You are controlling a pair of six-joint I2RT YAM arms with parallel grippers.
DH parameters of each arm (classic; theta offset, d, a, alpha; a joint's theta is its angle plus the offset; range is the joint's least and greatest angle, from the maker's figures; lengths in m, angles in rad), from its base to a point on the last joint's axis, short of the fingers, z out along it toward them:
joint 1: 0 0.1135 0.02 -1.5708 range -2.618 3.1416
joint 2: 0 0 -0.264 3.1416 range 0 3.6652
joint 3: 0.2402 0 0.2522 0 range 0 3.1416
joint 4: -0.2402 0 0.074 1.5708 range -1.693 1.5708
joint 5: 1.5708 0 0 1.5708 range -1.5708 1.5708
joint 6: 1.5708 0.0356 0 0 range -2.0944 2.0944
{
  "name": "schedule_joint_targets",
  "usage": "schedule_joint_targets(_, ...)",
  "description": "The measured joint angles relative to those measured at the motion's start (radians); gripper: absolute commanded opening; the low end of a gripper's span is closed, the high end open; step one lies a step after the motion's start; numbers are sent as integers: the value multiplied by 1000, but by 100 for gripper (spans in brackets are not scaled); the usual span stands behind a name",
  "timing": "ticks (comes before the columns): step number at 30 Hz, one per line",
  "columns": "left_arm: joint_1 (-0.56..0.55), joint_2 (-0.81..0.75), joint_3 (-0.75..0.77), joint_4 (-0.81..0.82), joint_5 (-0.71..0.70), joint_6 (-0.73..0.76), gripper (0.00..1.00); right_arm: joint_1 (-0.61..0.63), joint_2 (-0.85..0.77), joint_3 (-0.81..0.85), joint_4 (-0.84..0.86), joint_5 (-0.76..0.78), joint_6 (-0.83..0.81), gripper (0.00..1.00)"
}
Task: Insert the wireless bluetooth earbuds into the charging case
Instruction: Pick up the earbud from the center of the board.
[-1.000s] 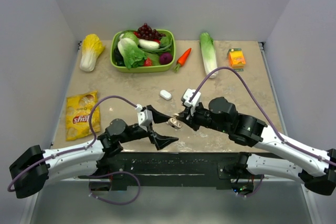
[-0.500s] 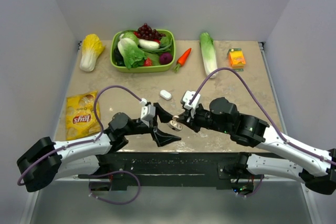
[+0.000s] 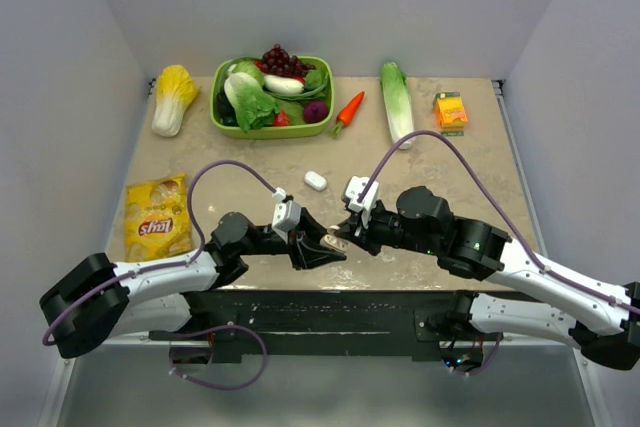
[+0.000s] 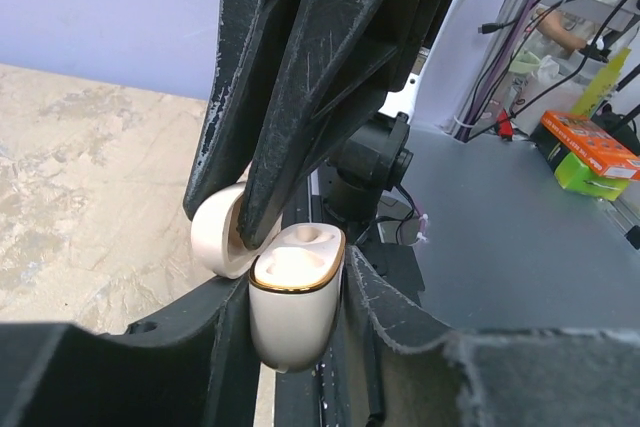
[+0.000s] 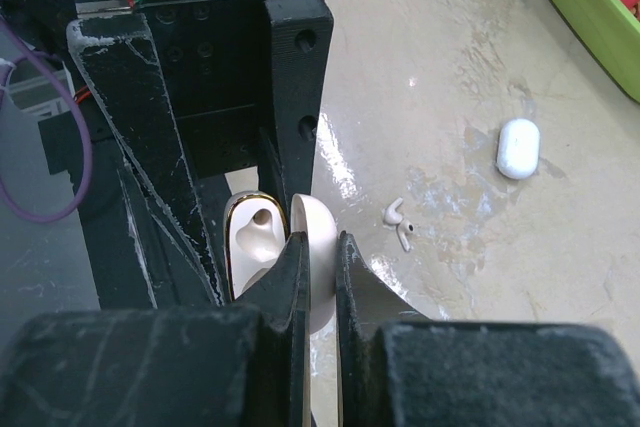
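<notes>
The charging case (image 4: 293, 307) is white with a gold rim and is held above the table's near edge, its lid (image 4: 217, 239) swung open. My left gripper (image 4: 295, 322) is closing on the case body, a finger at each side. My right gripper (image 5: 318, 257) is shut on the open lid (image 5: 316, 277), and the empty sockets of the case (image 5: 250, 242) show beside it. In the top view both grippers meet at the case (image 3: 335, 240), the left gripper (image 3: 322, 247) from the left and the right gripper (image 3: 347, 234) from the right. Two white earbuds lie on the table beyond.
A small white oval pebble-shaped object (image 3: 315, 180) lies mid-table. A green basket (image 3: 222, 122) of vegetables, a carrot (image 3: 347, 110), a green cabbage (image 3: 397, 102), a yellow cabbage (image 3: 173, 97) and an orange box (image 3: 451, 110) line the back. A chips bag (image 3: 157, 219) lies at the left.
The left arm moved right to the case and its wide-open jaws began closing on the case body. The right gripper kept hold of the lid, hardly moving.
</notes>
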Motion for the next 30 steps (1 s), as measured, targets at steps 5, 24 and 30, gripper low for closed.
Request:
schedule_joint_targets(5,0,4,0,4,5,-1,42,0,0,0,-4,-3,-1,0)
schedule_joint_targets(24,-2,4,-33,86,-30,2,0,1,-16,6,27,88,80,69)
schedule_joint_targets(30,-1,-68,-130,149,-169,18,0,-57,-75,6,103,217,213,72)
